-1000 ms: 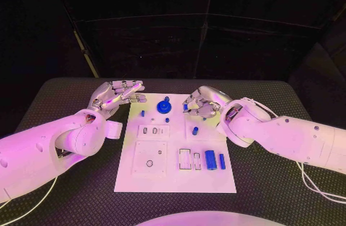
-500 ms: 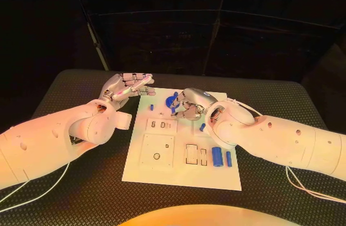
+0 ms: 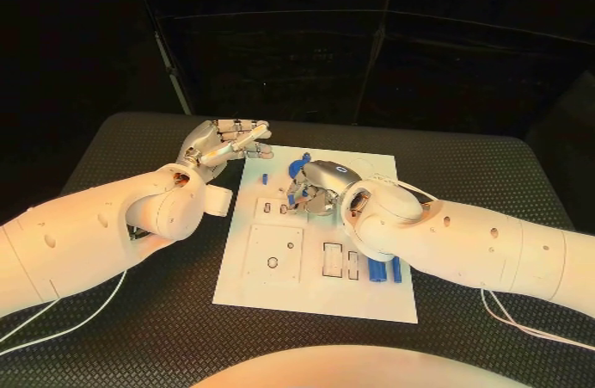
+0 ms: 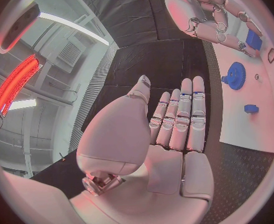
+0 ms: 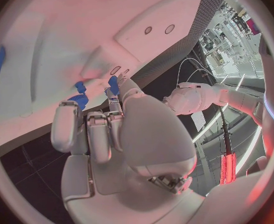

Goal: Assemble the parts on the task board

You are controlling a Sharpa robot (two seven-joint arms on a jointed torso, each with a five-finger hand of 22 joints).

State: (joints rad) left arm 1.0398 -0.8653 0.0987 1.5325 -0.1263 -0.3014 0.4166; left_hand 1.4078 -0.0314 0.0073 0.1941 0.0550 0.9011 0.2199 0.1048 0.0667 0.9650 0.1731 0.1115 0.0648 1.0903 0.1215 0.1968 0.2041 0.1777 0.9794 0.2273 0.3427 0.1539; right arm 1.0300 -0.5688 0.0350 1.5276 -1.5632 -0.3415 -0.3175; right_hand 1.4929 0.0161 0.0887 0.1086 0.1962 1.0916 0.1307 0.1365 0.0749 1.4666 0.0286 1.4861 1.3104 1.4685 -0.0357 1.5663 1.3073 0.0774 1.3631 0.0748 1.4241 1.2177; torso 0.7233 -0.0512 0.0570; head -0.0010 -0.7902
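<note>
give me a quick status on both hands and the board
Left hand open, off the task board's far left corner. Right hand down over the blue parts; grip unclear. Nothing blocking.

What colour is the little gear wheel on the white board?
Blue gear wheel, clearest in the left wrist view.

The white task board (image 3: 254, 293) lies flat in the middle of the black table, long side running away from the robot. A blue gear (image 4: 236, 75) sits near its far end, with a small blue peg (image 4: 251, 108) just beside it. At the near right, a blue cylinder (image 3: 377, 268) and a slimmer blue bar (image 3: 397, 270) lie side by side.
</note>
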